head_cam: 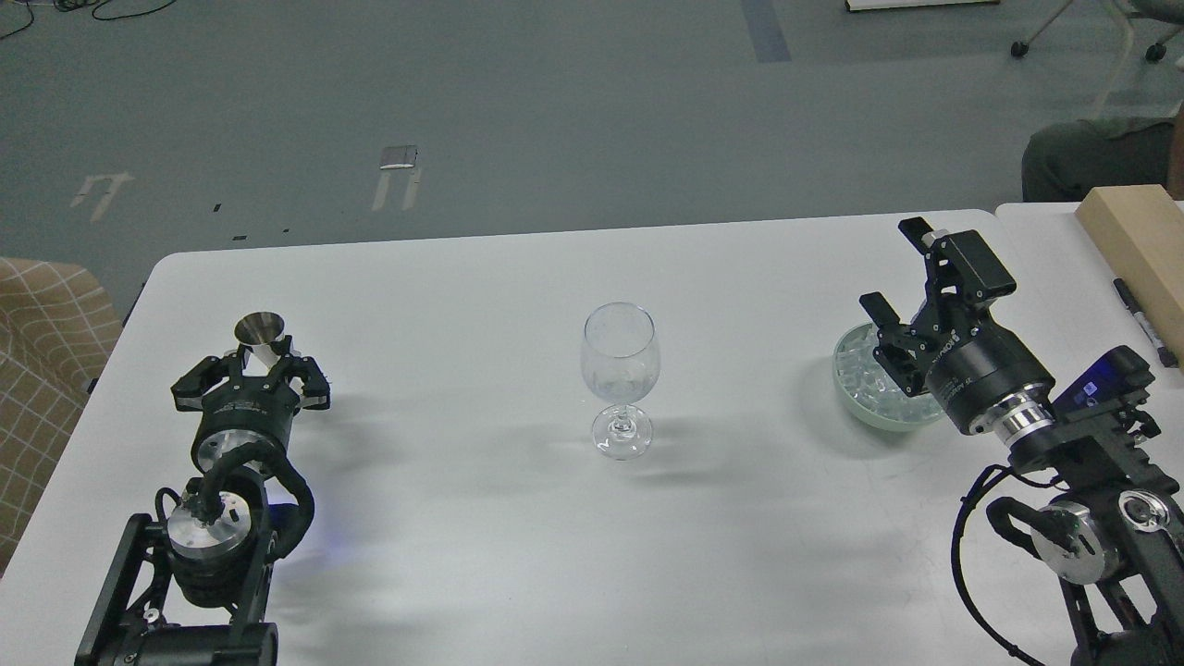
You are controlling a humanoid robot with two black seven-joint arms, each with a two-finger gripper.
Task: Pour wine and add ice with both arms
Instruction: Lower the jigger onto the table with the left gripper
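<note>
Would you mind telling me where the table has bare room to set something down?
Bare: between left gripper and wine glass; between glass and ice bowl; the near edge. Crowded: right side, where right gripper hangs over the ice.

wine glass (621, 370) — 1 | metal cup (260, 335) — 1 | bowl (846, 384) of ice (865, 377) — 1 | hands — 2: left hand (252, 370), right hand (902, 277)

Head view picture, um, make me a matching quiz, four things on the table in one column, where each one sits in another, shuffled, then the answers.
Things:
1. wine glass
2. metal cup
3. green bowl of ice
4. black marker

Places:
A. between the left gripper's fingers
B. far right, beside the wooden block
C. middle of the table, standing upright
D. under the open right gripper

Pairs: 1-C, 2-A, 3-D, 4-B
</note>
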